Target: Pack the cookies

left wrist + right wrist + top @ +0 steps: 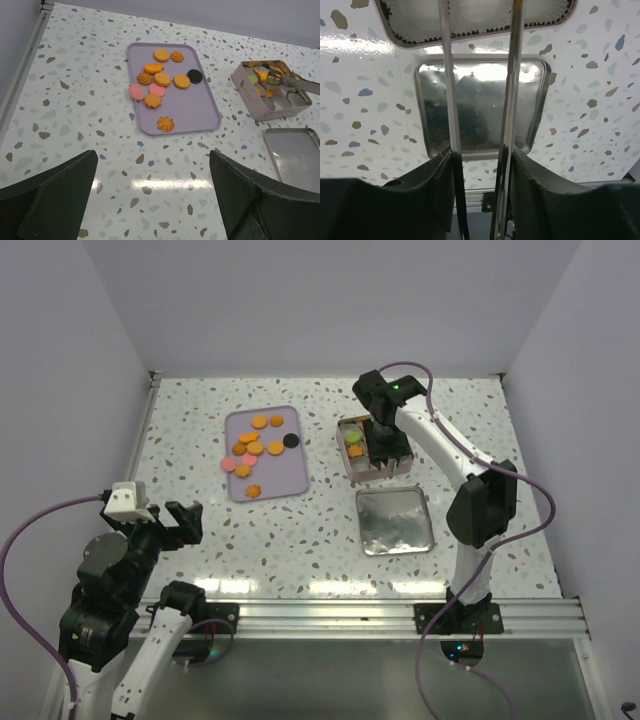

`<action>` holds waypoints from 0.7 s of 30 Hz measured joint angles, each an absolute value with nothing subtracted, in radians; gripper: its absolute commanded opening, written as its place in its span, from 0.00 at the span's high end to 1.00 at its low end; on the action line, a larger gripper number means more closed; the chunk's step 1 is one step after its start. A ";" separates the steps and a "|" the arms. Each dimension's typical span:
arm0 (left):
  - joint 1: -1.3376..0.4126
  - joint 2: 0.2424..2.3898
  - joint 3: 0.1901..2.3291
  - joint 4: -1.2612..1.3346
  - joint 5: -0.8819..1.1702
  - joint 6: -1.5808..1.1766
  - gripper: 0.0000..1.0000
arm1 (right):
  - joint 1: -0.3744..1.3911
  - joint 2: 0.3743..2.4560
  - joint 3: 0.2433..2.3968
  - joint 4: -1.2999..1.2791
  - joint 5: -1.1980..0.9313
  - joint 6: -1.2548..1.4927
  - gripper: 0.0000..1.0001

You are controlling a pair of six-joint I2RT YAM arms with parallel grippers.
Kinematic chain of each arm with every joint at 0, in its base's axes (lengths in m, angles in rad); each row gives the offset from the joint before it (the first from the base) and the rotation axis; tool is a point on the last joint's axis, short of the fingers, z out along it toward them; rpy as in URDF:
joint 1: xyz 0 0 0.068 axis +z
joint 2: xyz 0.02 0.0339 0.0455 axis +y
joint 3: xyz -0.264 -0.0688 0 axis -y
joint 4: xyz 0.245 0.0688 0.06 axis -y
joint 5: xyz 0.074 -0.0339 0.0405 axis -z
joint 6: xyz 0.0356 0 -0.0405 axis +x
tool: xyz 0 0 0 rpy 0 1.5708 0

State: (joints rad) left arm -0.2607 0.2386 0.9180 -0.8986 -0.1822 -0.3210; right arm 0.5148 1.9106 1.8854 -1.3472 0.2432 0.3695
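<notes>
**Right tool (480, 162) at the tin (248, 95); left tool (152, 185) idle.**
The right tool was closed on metal tongs (295, 84), whose tips reached into the paper-lined tin, evidently to place cookies (161, 79) without crushing them. Most cookies lay on the lilac tray (197, 110), and a few were in the tin. The left tool stood wide and empty, well apart from the work.

cookies (162, 79) on tray (195, 107), tin (247, 95) right of tray, lid (295, 155) before tin
</notes>
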 measured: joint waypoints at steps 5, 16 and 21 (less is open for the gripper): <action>-0.261 0.239 0.918 -0.899 -0.182 -0.321 0.00 | 0.515 1.926 1.905 -1.346 0.243 0.365 0.52; -0.261 0.242 0.918 -0.899 -0.182 -0.321 0.00 | 0.552 1.932 2.079 -1.351 0.218 0.382 0.52; -0.261 0.246 0.918 -0.899 -0.182 -0.321 0.00 | 0.699 1.998 2.214 -1.341 0.207 0.408 0.52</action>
State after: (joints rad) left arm -0.2607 0.2462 0.9180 -0.8986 -0.1822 -0.3210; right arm 0.6994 1.9984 2.2135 -1.3411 0.2070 0.4080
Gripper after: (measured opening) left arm 0.997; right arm 0.481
